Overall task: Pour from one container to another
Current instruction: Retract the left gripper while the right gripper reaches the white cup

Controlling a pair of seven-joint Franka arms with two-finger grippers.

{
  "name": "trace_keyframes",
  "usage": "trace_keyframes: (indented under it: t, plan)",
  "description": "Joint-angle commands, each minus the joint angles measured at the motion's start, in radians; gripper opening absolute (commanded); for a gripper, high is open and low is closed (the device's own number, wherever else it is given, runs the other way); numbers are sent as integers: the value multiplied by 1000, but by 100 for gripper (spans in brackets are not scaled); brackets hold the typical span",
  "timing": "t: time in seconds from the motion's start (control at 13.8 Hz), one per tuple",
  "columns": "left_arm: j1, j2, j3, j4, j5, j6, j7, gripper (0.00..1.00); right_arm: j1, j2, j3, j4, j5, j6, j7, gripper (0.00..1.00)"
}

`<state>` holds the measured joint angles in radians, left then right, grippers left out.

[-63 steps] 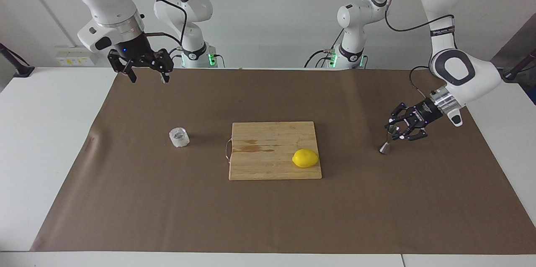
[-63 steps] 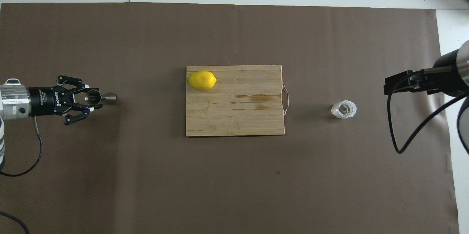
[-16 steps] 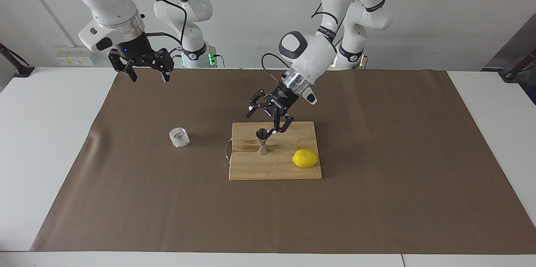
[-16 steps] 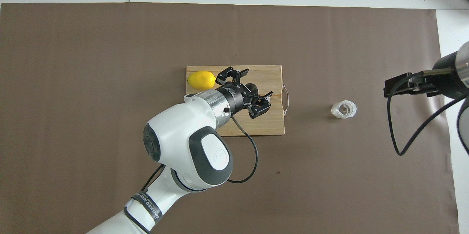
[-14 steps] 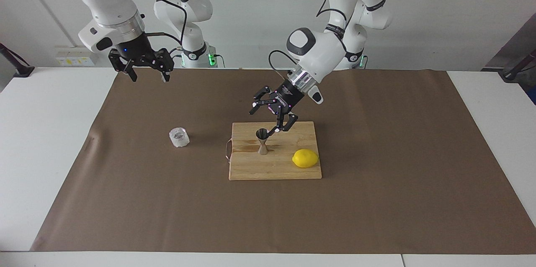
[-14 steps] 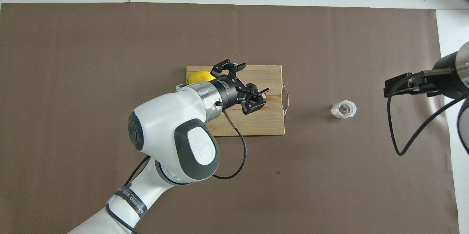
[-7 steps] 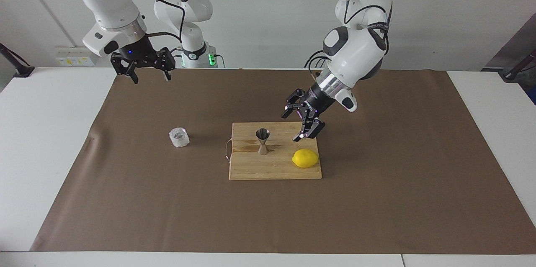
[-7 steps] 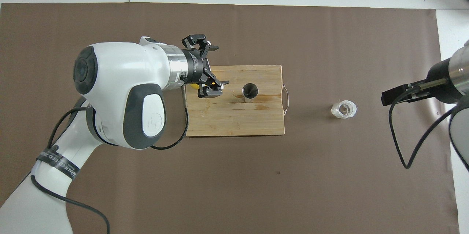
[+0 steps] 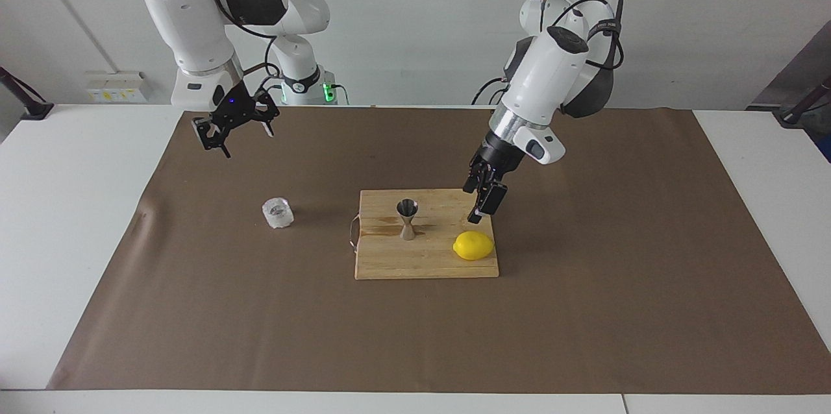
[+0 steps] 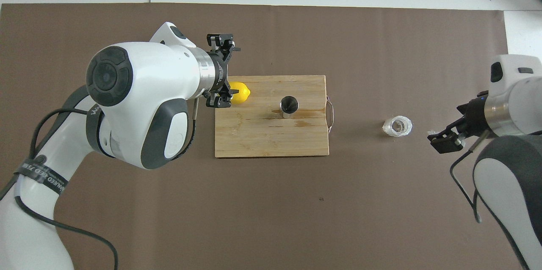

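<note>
Upright on the wooden cutting board (image 9: 389, 265) at mid-bench stands the steel jigger (image 9: 407, 219), its contents hidden, with a lemon (image 9: 473, 245) at the board's corner nearby. Toward the right arm's end sits the glass tumbler (image 9: 278, 213); whether it holds anything is unclear. Both grippers hang empty with fingers spread: left gripper (image 9: 482, 198) over the board's edge, right gripper (image 9: 235, 126) above the brown mat (image 9: 584, 310).

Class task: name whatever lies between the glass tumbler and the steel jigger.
Between the tumbler and the jigger lie only bare brown paper and the cutting board's wire handle, clearest in the overhead view.
</note>
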<state>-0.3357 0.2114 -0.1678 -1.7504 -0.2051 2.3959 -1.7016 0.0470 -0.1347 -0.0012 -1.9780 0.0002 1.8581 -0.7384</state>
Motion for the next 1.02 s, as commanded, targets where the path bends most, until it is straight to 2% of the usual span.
trace_keyframes:
  t: [0.0, 0.15, 0.36, 0.44, 0.65, 0.94]
  plan:
    - [46, -9, -6, 12, 70, -75, 231, 100, -27, 1, 3, -100, 30, 96, -278, 100]
    - [79, -27, -2, 12, 85, -144, 400, 100, -27, 36, 3, -157, 33, 203, -436, 100]
    - [118, -59, 2, 17, 180, -262, 650, 100, -84, 147, 3, -160, 228, 291, -736, 100]
    - [144, -70, 16, 20, 206, -289, 707, 100, -81, 173, 3, -162, 239, 327, -801, 100]
    - [228, -84, 21, 64, 210, -369, 830, 100, -90, 222, 3, -160, 253, 380, -906, 100]
    - [316, -133, 24, 55, 210, -445, 1303, 100, -116, 268, 3, -177, 394, 392, -1056, 100]
